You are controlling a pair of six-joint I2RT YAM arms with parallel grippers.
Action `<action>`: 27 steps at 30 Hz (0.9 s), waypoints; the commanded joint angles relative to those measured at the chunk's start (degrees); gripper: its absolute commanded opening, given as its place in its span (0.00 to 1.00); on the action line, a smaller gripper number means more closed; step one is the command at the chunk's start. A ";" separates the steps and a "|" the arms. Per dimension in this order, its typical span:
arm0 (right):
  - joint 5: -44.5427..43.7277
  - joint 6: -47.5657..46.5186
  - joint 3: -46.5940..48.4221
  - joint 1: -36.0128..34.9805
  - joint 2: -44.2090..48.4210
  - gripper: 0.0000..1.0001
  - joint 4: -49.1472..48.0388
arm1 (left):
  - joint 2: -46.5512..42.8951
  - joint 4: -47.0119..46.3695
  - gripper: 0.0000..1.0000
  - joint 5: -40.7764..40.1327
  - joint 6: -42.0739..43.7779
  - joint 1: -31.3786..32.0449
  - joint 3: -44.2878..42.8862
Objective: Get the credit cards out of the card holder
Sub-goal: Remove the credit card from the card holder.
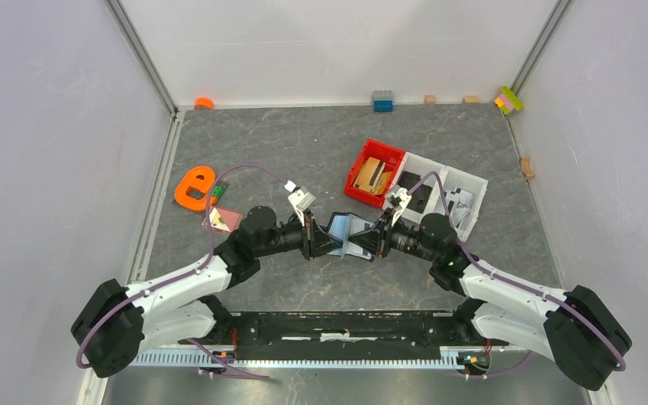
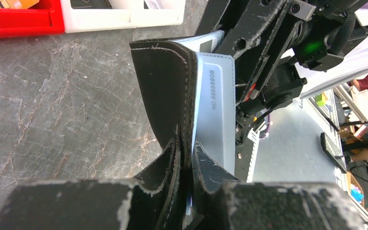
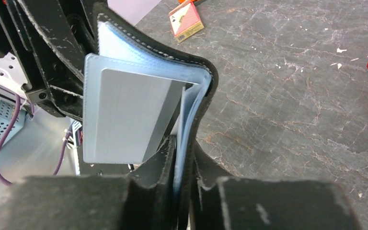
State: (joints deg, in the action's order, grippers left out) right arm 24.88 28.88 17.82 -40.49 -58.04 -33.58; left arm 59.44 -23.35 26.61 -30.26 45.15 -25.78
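Observation:
The black card holder (image 1: 348,228) hangs open above the table's middle, held from both sides. My left gripper (image 1: 319,240) is shut on one black cover flap (image 2: 165,86); its fingertips (image 2: 186,160) pinch the flap's edge. My right gripper (image 1: 374,242) is shut on the opposite side, fingertips (image 3: 184,165) clamped over the black cover (image 3: 199,72) and the pale blue inner layers. A grey credit card (image 3: 124,115) sits in a pale blue sleeve fanned out towards me. In the left wrist view a pale card face with a printed number (image 2: 215,110) shows.
A red bin (image 1: 374,173) with wooden pieces and a white bin (image 1: 447,190) stand just behind the grippers. An orange letter shape (image 1: 194,187) and a small red-patterned box (image 1: 222,219) lie at the left. Toy blocks (image 1: 382,101) line the back wall.

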 commanded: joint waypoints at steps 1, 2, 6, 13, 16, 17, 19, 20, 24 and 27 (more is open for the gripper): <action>-1.13 -0.55 3.07 -0.38 -0.71 0.10 0.54 | 0.93 -4.15 0.25 2.28 -2.41 0.65 -3.38; -1.70 -0.61 3.14 -0.37 -0.76 0.05 1.15 | 0.72 -3.59 0.32 1.72 -2.31 0.65 -3.48; -3.35 -0.82 3.41 -0.36 -0.67 0.00 2.64 | -1.45 -1.69 0.70 -0.40 -1.27 0.65 -2.75; -2.79 -0.42 3.68 -0.38 -1.30 0.00 2.43 | -0.90 -0.47 0.82 -4.87 0.46 1.80 -2.60; -2.21 -0.21 3.63 -0.36 -1.62 0.00 2.04 | 0.29 2.77 0.82 -7.36 1.88 2.82 -4.11; -2.15 -0.12 3.69 -0.37 -1.48 0.00 2.03 | 0.38 3.02 0.83 -7.90 2.03 3.00 -4.22; -2.23 -0.10 3.65 -0.38 -1.47 0.00 2.03 | 0.31 3.05 0.99 -8.62 2.61 3.66 -4.23; -2.22 -0.08 3.74 -0.38 -1.69 0.00 2.03 | 0.14 3.05 1.00 -9.05 2.97 4.03 -4.19; -2.03 0.35 4.26 -0.38 -2.62 0.00 2.45 | 0.17 4.36 0.99 -11.24 4.20 5.24 -4.66; -2.85 1.33 4.61 -0.68 -3.28 0.00 2.13 | 1.23 6.39 0.93 -13.85 5.31 6.38 -5.84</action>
State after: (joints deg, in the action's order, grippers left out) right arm 22.44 28.88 19.18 -40.53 -60.75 -28.82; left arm 59.68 -18.48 16.91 -28.86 50.15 -28.10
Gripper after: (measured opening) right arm 0.077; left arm 0.965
